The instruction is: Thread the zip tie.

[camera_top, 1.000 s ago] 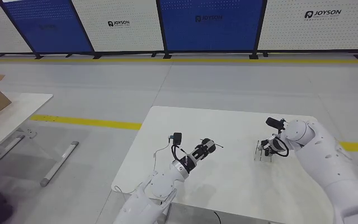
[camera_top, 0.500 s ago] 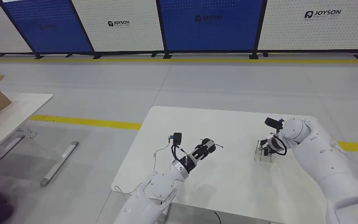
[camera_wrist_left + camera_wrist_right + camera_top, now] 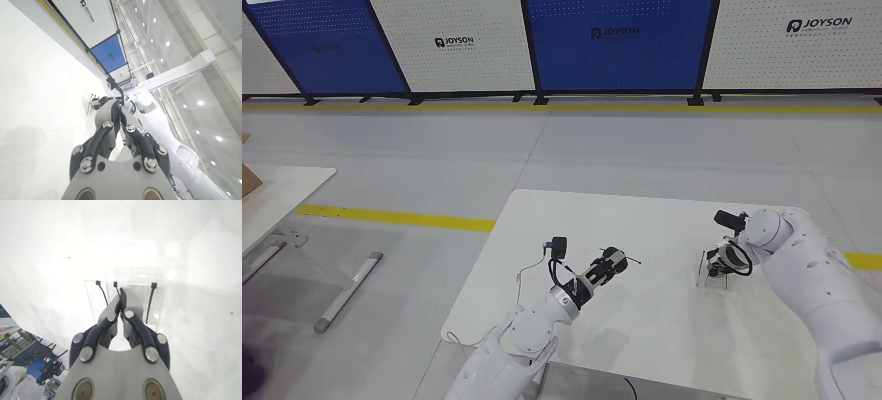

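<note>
Clear plastic stand (image 3: 90,296) on white counter (image 3: 47,256) — thin black zip tie (image 3: 115,284) pinched by right claw (image 3: 121,291); left claw (image 3: 120,103) fully closed.

- Pale grey floor (image 3: 442,150); a yellow line (image 3: 392,217) crosses it;
- blue panels (image 3: 620,45) and white pegboard panels (image 3: 452,45) stand along the back;
- white table (image 3: 542,230) in the middle; second table (image 3: 282,190) at the left edge;
- round ceiling lamps (image 3: 200,102) shine beside a white beam (image 3: 189,70).
</note>
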Tool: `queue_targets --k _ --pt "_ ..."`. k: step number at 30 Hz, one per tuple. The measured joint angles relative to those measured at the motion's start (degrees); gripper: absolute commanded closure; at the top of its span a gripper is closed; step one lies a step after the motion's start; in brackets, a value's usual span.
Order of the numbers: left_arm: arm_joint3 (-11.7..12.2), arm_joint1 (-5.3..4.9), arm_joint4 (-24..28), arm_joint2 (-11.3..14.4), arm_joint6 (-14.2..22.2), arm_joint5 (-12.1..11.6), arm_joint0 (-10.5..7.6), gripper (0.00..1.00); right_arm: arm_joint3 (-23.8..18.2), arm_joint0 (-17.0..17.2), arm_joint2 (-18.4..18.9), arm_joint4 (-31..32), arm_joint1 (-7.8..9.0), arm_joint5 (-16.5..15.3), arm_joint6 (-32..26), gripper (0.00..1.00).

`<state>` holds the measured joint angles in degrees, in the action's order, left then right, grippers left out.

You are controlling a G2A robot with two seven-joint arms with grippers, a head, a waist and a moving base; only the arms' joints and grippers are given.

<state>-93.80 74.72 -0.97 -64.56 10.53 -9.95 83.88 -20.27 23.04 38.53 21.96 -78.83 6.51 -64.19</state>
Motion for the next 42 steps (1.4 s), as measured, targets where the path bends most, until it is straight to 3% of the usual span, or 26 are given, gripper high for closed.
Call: queue_targets --k 13,19,25,33,37,42 --pt "0.0 0.00 0.0 0.0 0.0 0.0 0.00 1.00 1.7 -0.1 1.1 0.5 -0.02 -3.7 2.6 1.00" --pt "0.0 0.00 0.0 0.0 0.0 0.0 0.00 1.00 0.1 1.0 2.6 0.2 1.37 -8.2 2.9 1.00" --pt "0.0 0.00 0.0 0.0 0.0 0.0 0.00 1.00 -3.3 2.8 4.4 0.6 3.28 -9.3 3.6 1.00" --pt "0.0 0.00 0.0 0.0 0.0 0.0 0.00 1.00 -13.5 8.0 8.8 1.7 7.34 -9.7 4.4 1.00" --pt "0.0 0.00 0.0 0.0 0.0 0.0 0.00 1.00 -21.4 12.3 12.4 3.0 10.05 -8.4 3.8 1.00" --pt "0.0 0.00 0.0 0.0 0.0 0.0 0.00 1.00 -34.8 19.9 18.2 5.4 13.59 -5.0 3.0 1.00"
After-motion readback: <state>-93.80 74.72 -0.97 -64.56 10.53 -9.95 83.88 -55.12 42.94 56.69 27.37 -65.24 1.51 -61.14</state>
